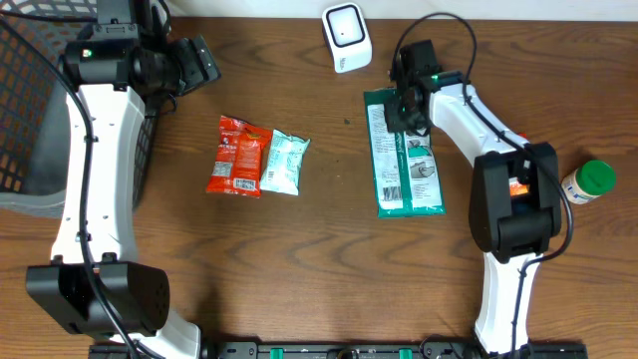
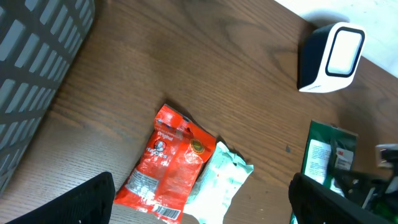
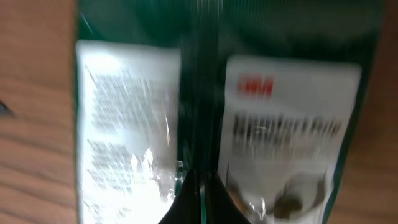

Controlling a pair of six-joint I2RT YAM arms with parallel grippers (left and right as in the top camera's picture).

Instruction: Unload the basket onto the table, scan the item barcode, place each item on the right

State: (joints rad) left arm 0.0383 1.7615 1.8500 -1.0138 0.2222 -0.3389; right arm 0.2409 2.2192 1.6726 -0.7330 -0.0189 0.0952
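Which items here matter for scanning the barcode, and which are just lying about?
In the job: green pouch, right gripper closed on its back seam, white scanner.
Lying about: red packet, pale teal packet, green-capped bottle, basket, left gripper, open and idle.

Bare bench (image 1: 329, 249) open between pale packet (image 1: 284, 163) and green pack (image 1: 404, 184). Left side walled by basket (image 1: 25, 120); scanner (image 1: 346, 37) just beyond pack's far end; bottle (image 1: 588, 182) well apart, far right.
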